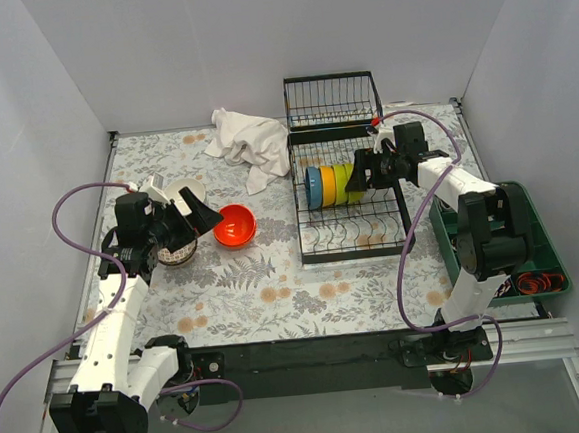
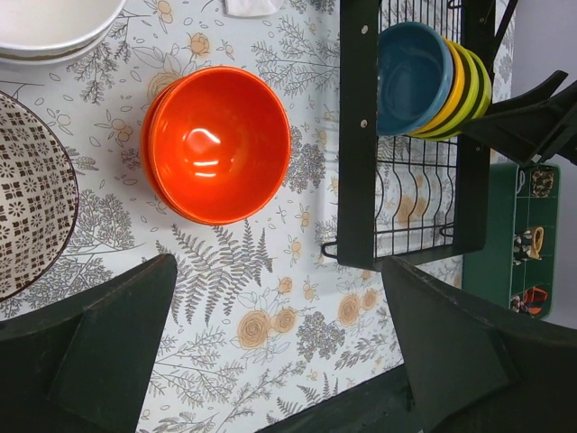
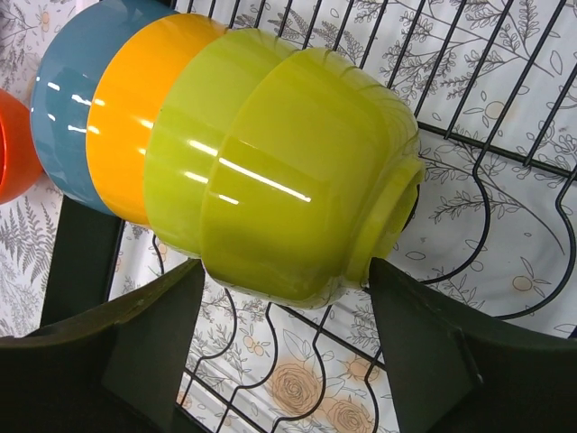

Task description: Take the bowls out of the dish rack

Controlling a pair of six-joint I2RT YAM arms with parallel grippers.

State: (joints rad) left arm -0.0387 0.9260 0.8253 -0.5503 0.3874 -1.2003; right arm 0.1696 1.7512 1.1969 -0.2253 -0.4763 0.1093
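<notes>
Caught the right pincer [image 1: 359,175] released at 3 o'clock of the bowl row [image 1: 331,185] standing in the dish rack [image 1: 353,255], lime bowl [image 3: 311,180] nearest, row axis running 9-to-3, left pincer [image 2: 278,266] also released, well off at 9.

bowls [image 1: 333,185] nested tight in dish rack [image 1: 353,254]; open table [image 1: 275,288] btwn it & orange bowl [image 1: 235,225].

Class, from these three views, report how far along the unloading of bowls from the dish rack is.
Done: a red bowl sits on the table, outside the dish rack. In hand: the right end effector, open, straddles the end green bowl; the left end effector is open and empty. Left: all four racked bowls, that one plus the second green bowl, yellow bowl and blue bowl.
</notes>
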